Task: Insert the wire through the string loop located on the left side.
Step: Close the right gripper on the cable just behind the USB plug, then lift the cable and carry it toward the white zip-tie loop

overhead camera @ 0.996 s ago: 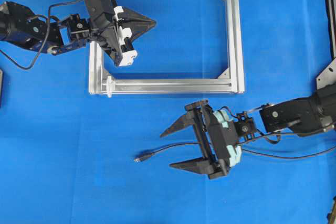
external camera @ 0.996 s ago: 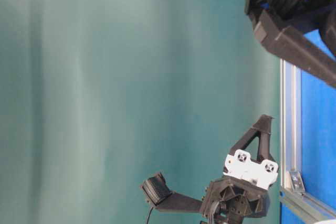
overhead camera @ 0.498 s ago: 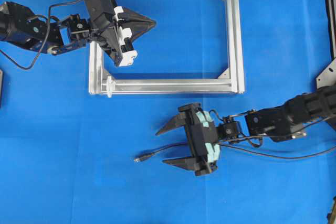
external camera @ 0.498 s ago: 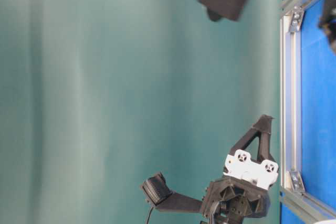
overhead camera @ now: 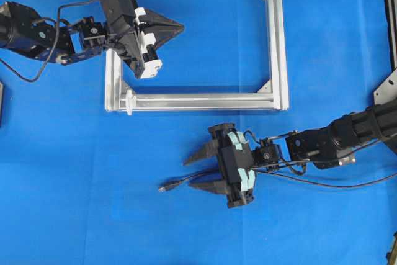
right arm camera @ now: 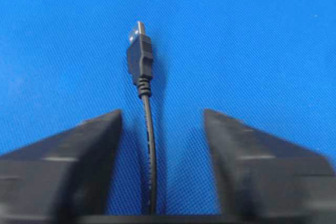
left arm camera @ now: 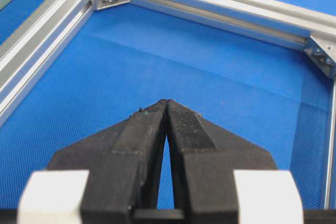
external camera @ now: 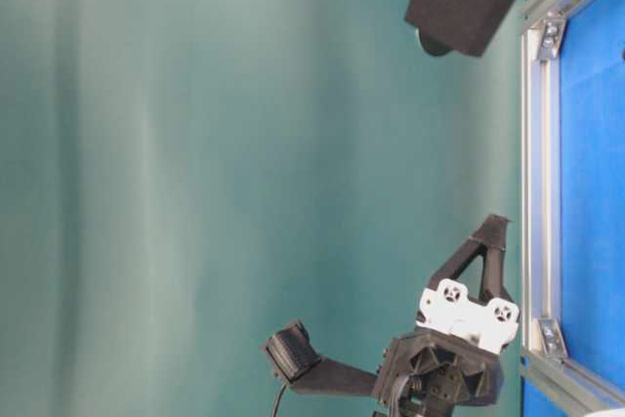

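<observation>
Right gripper (overhead camera: 200,170): jaws part-open, straddling the wire, one finger on each side. Right wrist view shows clear gaps between both fingers and the cable, so nothing gripped yet.
Left gripper (overhead camera: 180,27): jaws shut, tips pressed together in left wrist view, holding nothing; hangs over the frame's interior near its left rail.
Wire (overhead camera: 192,179): lies flat on the blue cloth, below the frame, running from the right edge under the right arm out to the plug.
Plug (right arm camera: 139,56): metal tip points away from the right gripper, just beyond its fingertips; in the overhead view that's left and slightly down.
Wire axis: roughly in line with the right gripper's reach, centred between the fingers, a little nearer the left one in the wrist view.
Loop (overhead camera: 129,102): small white bit at the frame's lower-left corner; too small to confirm its shape.
Frame (overhead camera: 280,41): silver aluminium rectangle, top centre.
Key relation: loop sits up and left of the plug, well apart; plug doesn't point that way yet.
Nearer arm: right is on the wire; left is nearer the loop.
Judgement: closing on the cable just behind the plug looks like the step in hand.
Writing/brands: none readable in any view.
</observation>
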You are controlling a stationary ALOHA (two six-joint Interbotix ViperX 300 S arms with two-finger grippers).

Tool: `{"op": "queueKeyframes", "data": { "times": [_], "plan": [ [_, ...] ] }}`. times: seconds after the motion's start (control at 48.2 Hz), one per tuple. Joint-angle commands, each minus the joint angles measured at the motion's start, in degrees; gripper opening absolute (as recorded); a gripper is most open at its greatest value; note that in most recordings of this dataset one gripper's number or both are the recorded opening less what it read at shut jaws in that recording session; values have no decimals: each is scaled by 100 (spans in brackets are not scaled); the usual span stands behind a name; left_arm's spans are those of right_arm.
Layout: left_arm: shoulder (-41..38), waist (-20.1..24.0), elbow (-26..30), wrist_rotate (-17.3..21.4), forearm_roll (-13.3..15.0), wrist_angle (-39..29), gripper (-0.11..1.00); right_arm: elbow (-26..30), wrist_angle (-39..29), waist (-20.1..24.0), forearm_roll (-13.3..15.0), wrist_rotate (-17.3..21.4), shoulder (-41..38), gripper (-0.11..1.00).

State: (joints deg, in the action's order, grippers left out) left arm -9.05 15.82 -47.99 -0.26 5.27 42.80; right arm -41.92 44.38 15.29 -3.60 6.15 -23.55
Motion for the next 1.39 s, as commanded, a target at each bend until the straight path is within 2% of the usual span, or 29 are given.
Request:
{"op": "queueKeyframes", "data": {
  "times": [0.0,0.042,0.104,0.187,0.685,0.872,1.1,1.37],
  "plan": [
    [193,9,35,-9,-18,26,0,44,70,9,-9,-18,97,34],
    [202,9,35,-9,-18,26,0,44,70,9,0,-18,97,22],
    [193,9,35,-9,-18,26,0,44,62,9,9,-26,97,9],
    [202,9,35,-9,-18,9,0,44,44,9,18,-26,97,0],
    [193,9,35,-18,-18,-35,0,26,-62,9,26,-26,334,0],
    [202,9,35,-18,-18,-35,0,9,-466,-18,26,-105,800,0],
    [202,9,35,-18,-18,-35,0,62,-1345,-62,26,-272,1617,0],
    [202,9,35,-26,-18,-35,0,88,-1661,-62,26,-404,2101,0]
  ]
}}
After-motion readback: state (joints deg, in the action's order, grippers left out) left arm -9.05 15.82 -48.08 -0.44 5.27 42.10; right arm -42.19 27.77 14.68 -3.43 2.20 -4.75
